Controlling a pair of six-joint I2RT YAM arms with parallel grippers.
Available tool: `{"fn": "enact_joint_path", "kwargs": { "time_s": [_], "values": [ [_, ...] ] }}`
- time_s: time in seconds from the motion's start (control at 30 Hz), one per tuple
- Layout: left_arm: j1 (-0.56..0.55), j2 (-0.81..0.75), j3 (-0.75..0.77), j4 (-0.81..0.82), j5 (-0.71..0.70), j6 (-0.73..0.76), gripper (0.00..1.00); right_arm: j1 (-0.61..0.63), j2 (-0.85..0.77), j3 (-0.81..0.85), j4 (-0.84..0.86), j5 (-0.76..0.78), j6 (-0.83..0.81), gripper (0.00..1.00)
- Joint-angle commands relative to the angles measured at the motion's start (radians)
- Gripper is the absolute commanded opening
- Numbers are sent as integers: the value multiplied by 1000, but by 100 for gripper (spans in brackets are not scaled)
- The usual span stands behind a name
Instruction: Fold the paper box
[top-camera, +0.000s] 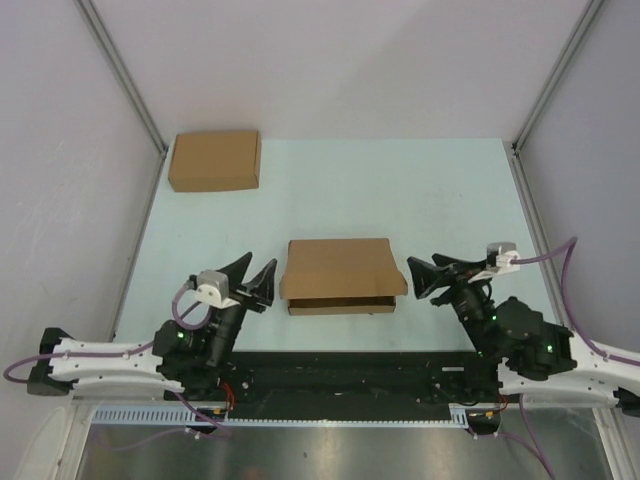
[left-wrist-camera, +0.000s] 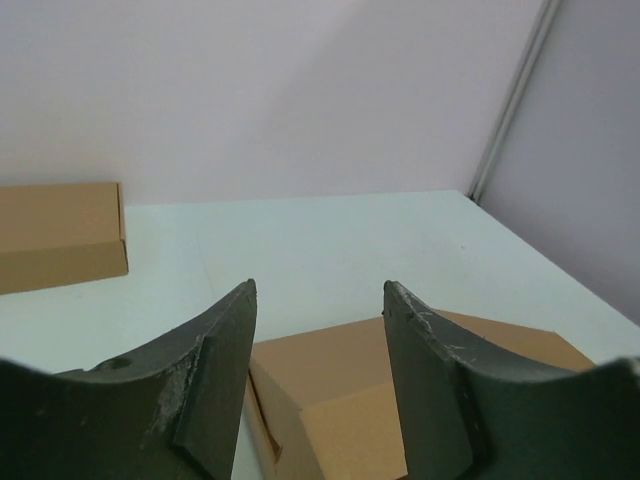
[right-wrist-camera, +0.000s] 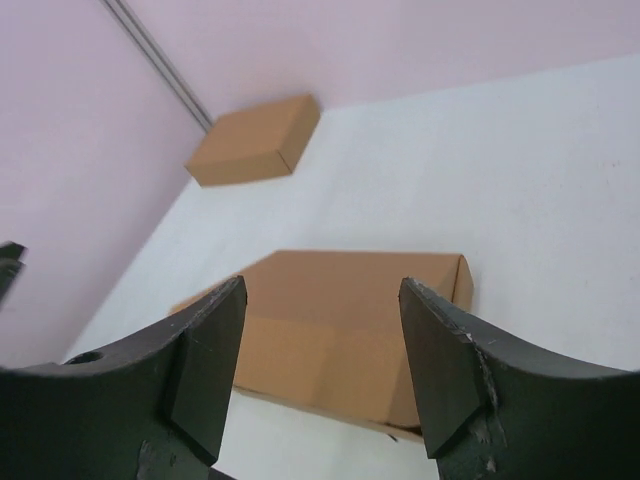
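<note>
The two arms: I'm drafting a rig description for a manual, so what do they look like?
The left arm and right arm match: white shells at the base, black joints beyond, small green lights, a mauve cable along each. A pale grey camera block sits on each wrist. The fingers are dark, curved, tapering wedges with whitish scuffs.

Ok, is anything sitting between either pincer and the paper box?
Nothing visible. The left pincer and right pincer flank the paper box with only table surface between; the second cardboard box sits far off, back left.
</note>
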Motion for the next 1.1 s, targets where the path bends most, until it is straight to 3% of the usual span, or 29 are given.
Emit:
{"fn": "enact_joint_path", "kwargs": {
  "time_s": [0.0, 0.13, 0.2, 0.23, 0.27, 0.33, 0.43, 0.6, 1.07],
  "values": [
    [63, -17, 34, -201, 61, -198, 59, 4, 13, 72, 13, 3, -76, 69],
    [177, 133, 63, -339, 159, -363, 59, -81, 220, 78, 1, -58, -48, 66],
    [204, 214, 83, -370, 152, -457, 59, -170, 321, 77, -19, -130, 25, 54],
    [232, 278, 91, -380, 144, -485, 59, -277, 343, 72, -4, -249, 45, 48],
    [252, 302, 91, -383, 159, -532, 58, -336, 364, 63, 15, -311, 80, 37],
    [327, 345, 87, -396, 214, -600, 57, -460, 416, 45, 67, -456, 99, 30],
    [419, 363, 80, -425, 271, -710, 55, -529, 485, 38, 108, -526, 89, 26],
    [451, 412, 87, -509, 334, -767, 54, -547, 549, 0, 101, -601, 112, 17],
    [451, 339, -54, -584, 376, -957, 53, -504, 482, -189, 93, -618, 204, 17]
  ]
}}
